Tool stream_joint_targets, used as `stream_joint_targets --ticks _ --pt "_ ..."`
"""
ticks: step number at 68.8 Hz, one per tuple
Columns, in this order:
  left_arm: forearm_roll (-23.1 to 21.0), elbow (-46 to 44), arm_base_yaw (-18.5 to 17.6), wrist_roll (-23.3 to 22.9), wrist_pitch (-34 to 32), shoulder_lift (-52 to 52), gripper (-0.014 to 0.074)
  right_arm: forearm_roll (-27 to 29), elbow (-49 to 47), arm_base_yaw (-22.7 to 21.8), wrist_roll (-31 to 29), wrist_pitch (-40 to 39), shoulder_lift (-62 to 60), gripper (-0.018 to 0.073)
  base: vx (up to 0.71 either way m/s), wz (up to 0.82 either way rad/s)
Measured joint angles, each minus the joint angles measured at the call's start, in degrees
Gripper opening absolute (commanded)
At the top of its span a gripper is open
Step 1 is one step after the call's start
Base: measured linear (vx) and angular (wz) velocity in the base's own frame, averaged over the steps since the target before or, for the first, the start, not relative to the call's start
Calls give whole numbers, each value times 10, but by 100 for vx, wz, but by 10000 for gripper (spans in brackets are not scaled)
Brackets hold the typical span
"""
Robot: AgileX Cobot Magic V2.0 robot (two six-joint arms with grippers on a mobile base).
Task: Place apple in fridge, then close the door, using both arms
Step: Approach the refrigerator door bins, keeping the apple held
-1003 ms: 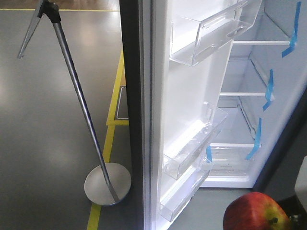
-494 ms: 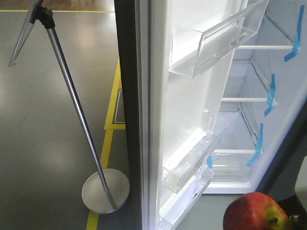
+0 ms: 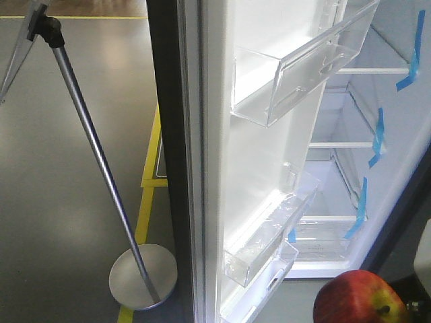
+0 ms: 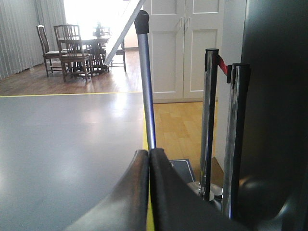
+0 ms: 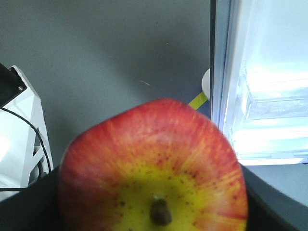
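Since the door (image 3: 262,168) stood open, step was carry-in: R gripper (image 5: 154,224), mostly hidden, seemed clamped on the apple (image 3: 360,299), low, just outside the fridge (image 3: 337,108). L gripper (image 4: 148,187) pinched closed, empty. Next: raise apple, reach fwd onto a shelf (image 3: 340,144) w/o clipping bins (image 3: 269,229).

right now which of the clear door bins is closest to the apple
The lowest bin on the door, cut off by the front view's bottom edge; the apple is just right of it, the other two hang higher.
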Motion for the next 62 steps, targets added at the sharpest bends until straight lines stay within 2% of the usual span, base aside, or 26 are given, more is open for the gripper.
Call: stream_joint_targets --ticks 62 --pt "0 0 0 0 0 0 -6 0 0 0 0 0 0 123 4 -2"
